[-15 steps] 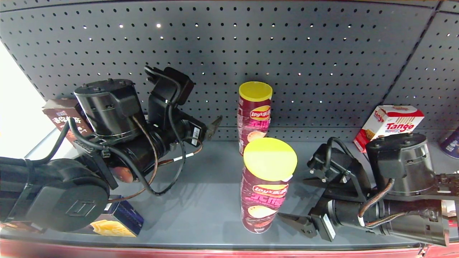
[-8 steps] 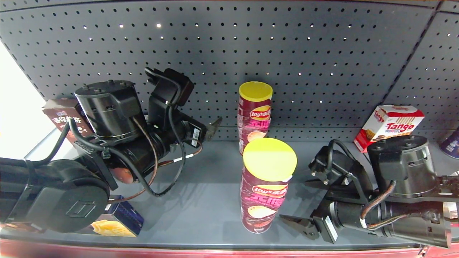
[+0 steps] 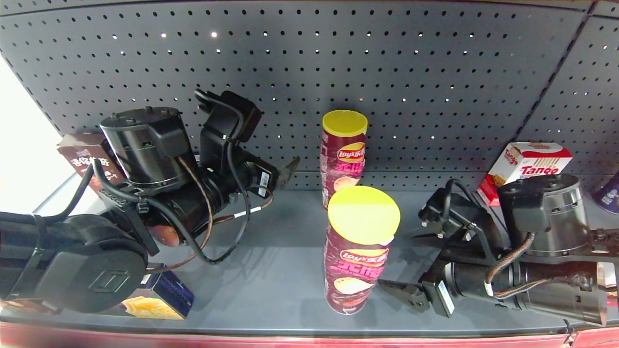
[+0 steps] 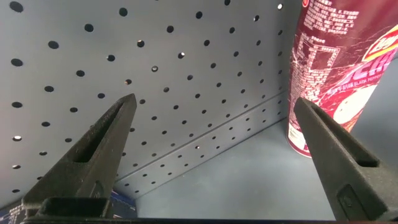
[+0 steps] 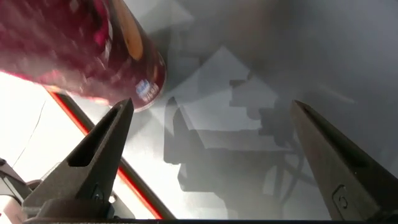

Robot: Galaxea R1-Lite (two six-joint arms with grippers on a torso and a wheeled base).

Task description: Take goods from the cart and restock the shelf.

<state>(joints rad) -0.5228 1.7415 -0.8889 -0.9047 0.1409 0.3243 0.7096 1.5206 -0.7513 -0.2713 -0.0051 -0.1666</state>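
Two dark red chip cans with yellow lids stand upright on the grey shelf (image 3: 271,270). One can (image 3: 343,150) is against the pegboard, the other (image 3: 360,251) stands in front of it near the shelf's front edge. My left gripper (image 3: 291,166) hovers left of the back can (image 4: 336,68), and its fingers (image 4: 214,101) are spread wide with nothing between them. My right gripper (image 3: 387,286) lies low on the shelf just right of the front can's base. It is open (image 5: 212,104) and holds nothing, with that can (image 5: 81,50) beside one finger.
A white and red wafer box (image 3: 527,166) leans at the back right, with a dark blue item (image 3: 609,193) at the far right edge. A brown box (image 3: 80,157) sits behind my left arm and a blue snack box (image 3: 159,295) at the front left. The pegboard wall (image 3: 435,72) closes the back.
My right arm has moved slightly and its gripper has shifted a little beside the front can. The left arm and both cans stay where they were.
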